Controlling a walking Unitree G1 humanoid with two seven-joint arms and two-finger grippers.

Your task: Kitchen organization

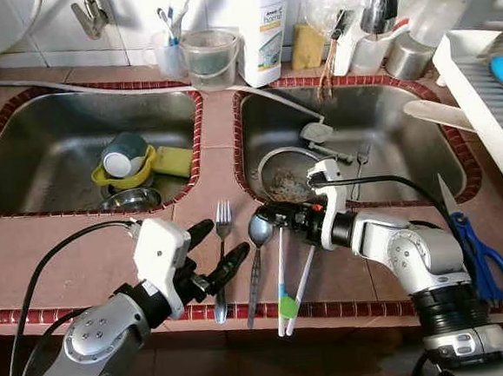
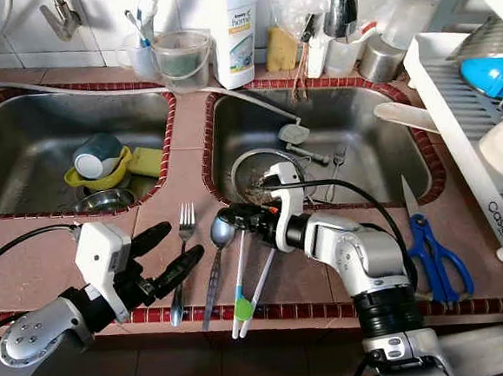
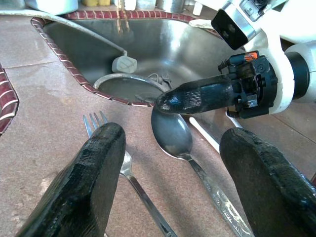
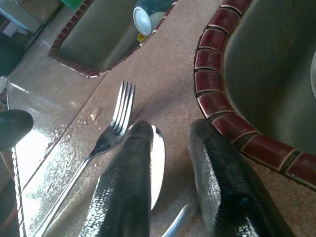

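Left eye view: spoon (image 1: 258, 244) on counter between fork (image 1: 222, 242) at 9 o'clock and chopsticks (image 1: 287, 283) at 3; right gripper (image 1: 265, 216), fingers parted, empty, over its bowl; left gripper (image 1: 217, 253) wide, empty; pickup approach, next closing on spoon.

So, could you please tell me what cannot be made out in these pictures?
- Spoon: the right gripper covers part of its bowl in the eye views; contact unclear.
- Fork: the left gripper overlaps its handle in the eye views.
- Bottle: top cut off by the upper edge.
- Scissors: handle partly behind the right arm in the left eye view.
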